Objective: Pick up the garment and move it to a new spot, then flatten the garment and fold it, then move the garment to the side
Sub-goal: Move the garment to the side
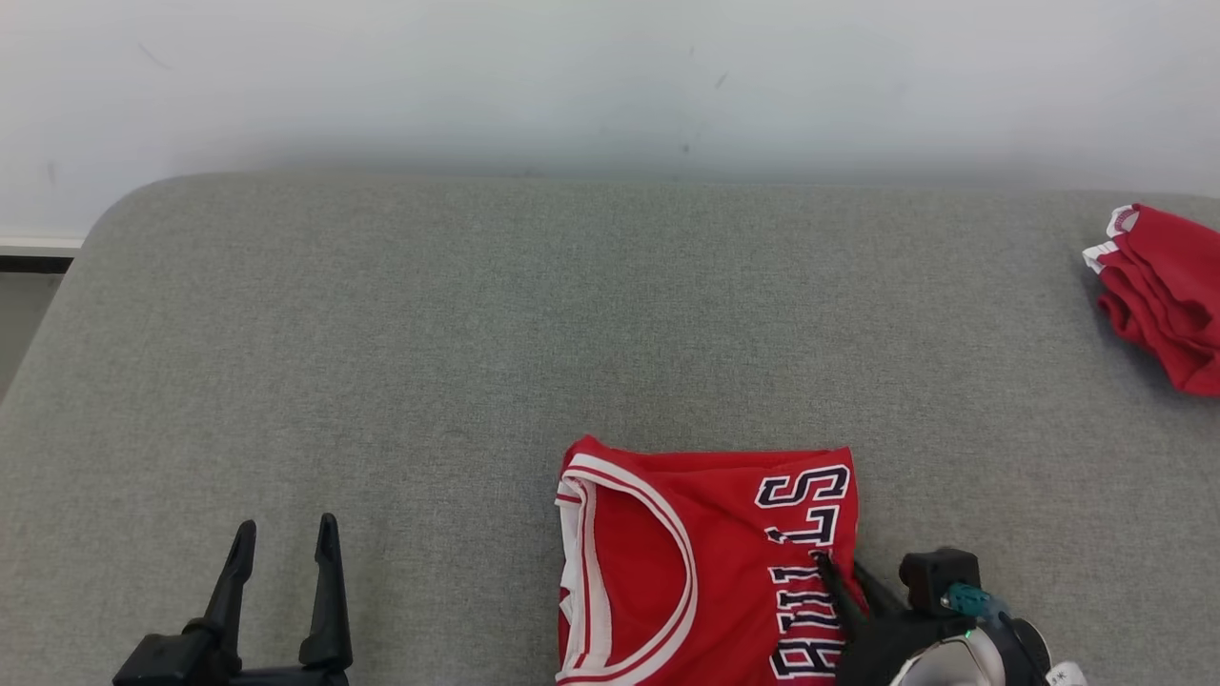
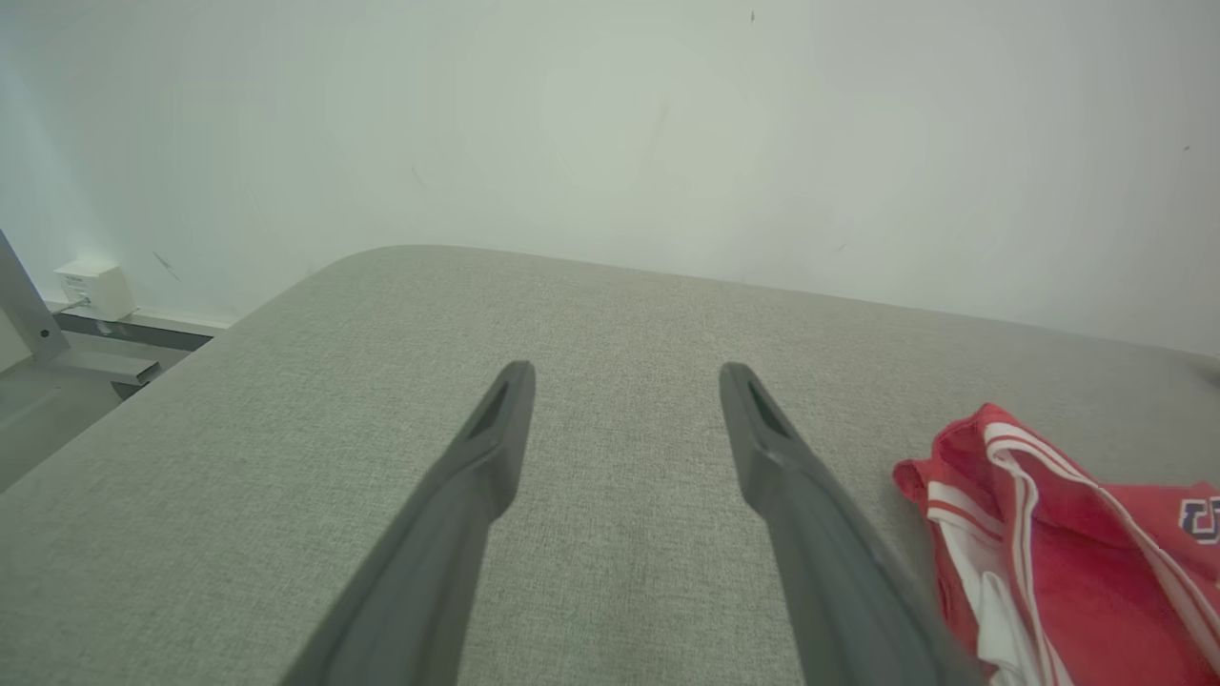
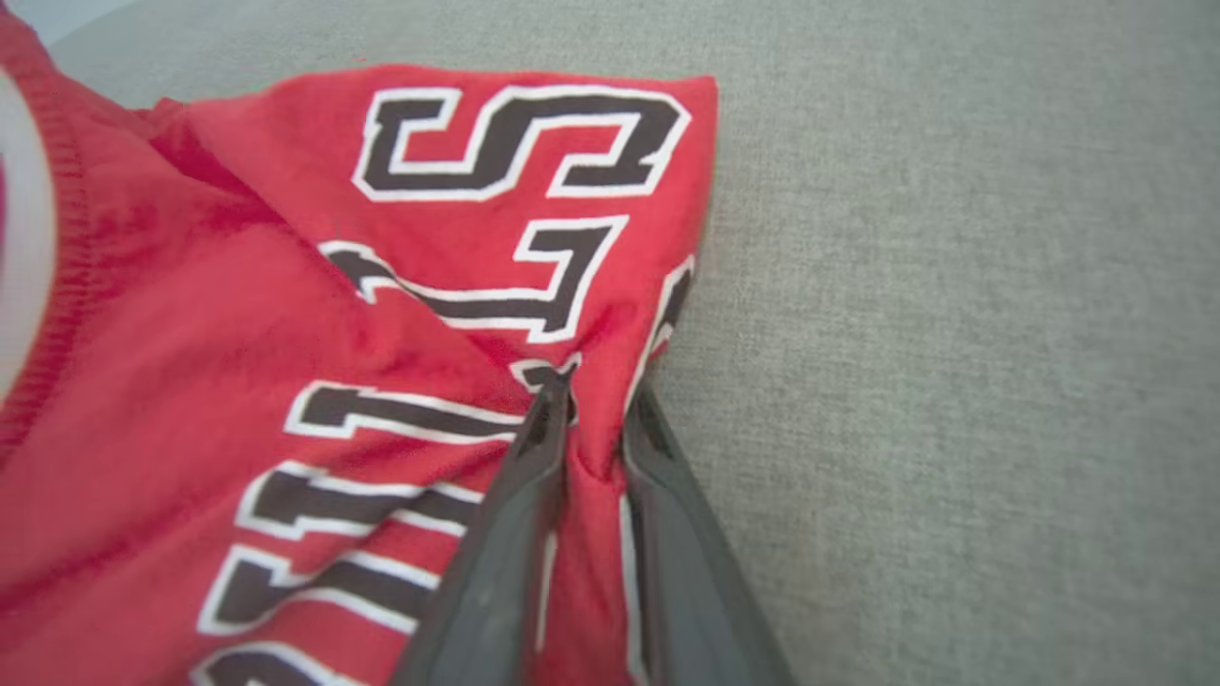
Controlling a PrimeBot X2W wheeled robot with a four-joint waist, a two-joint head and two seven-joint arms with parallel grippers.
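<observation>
Your right gripper (image 1: pixel 843 581) sits at about 5 o'clock in the head view, on the right-hand edge of the red jersey (image 1: pixel 705 562). The jersey lies folded on the grey pad (image 1: pixel 477 333) near 6 o'clock, neck opening toward 9 o'clock and the black-and-white lettering running along its 3 o'clock side. A second red bundle (image 1: pixel 1168 295) with white trim rests well apart at about 2 o'clock, by the pad's right edge. A pale wall (image 1: pixel 572 76) stands behind the pad at 12 o'clock. In the left wrist view you can see a small white box (image 2: pixel 91 286) low against the wall at 9 o'clock, beyond the pad's rounded corner.

Your left gripper (image 1: pixel 286 538) hangs at 7 o'clock, fingers spread wide over bare pad, touching nothing; the jersey (image 2: pixel 1067 534) lies off toward its 4 o'clock. In the right wrist view your right gripper (image 3: pixel 596 391) has its fingers drawn close together, pinching a raised ridge of the jersey (image 3: pixel 286 333) at the hem beside the letters, with bare pad toward 3 o'clock.
</observation>
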